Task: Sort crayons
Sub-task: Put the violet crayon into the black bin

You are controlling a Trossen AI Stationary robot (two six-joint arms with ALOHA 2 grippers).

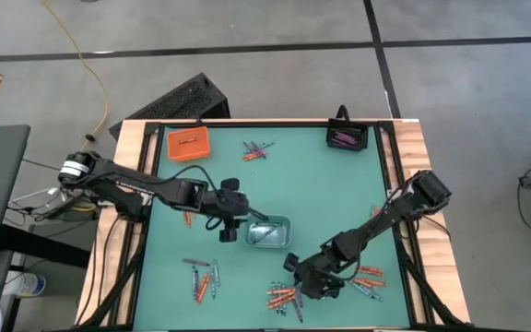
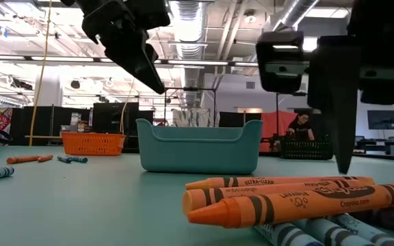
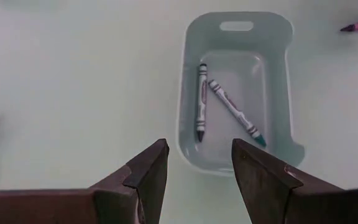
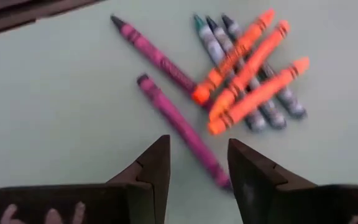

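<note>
Crayons lie in loose clusters on a flat green worktop [image 1: 339, 198] with pale wooden side rails.

Near edge, right of middle: a heap of three orange crayons [image 4: 248, 71] lying side by side, long axes parallel, tips not all the same way, stacked slantwise over three grey-blue crayons [image 4: 272, 109] that cross under them. Two purple crayons [image 4: 182, 130] lie beside the heap on the mat, roughly parallel to each other and at an angle to the orange ones. All are thin paper-wrapped sticks with cone tips.

Right tool [image 4: 194, 168] hangs just over the nearer purple crayon, dark blocky fingers parted to either side of it, nothing gripped.

Clear-grey tray [image 3: 238, 93], a round-cornered plastic tub with a slot handle, sits at mid-worktop. Two grey-blue crayons [image 3: 201, 99] lie inside in a narrow V, upper ends close together, lower ends spread.

Left tool [image 3: 194, 177] hovers beside the tray, fingers apart, empty.

Far edge: ribbed orange tray [image 1: 188, 144] towards the left corner with orange crayons in it; black tray [image 1: 347, 137] at the right corner holding purple ones; a mixed scatter [image 1: 256, 150] between them.

More mixed crayons [image 1: 201, 277] towards the near left corner and a few [image 1: 369, 275] near the right edge
</note>
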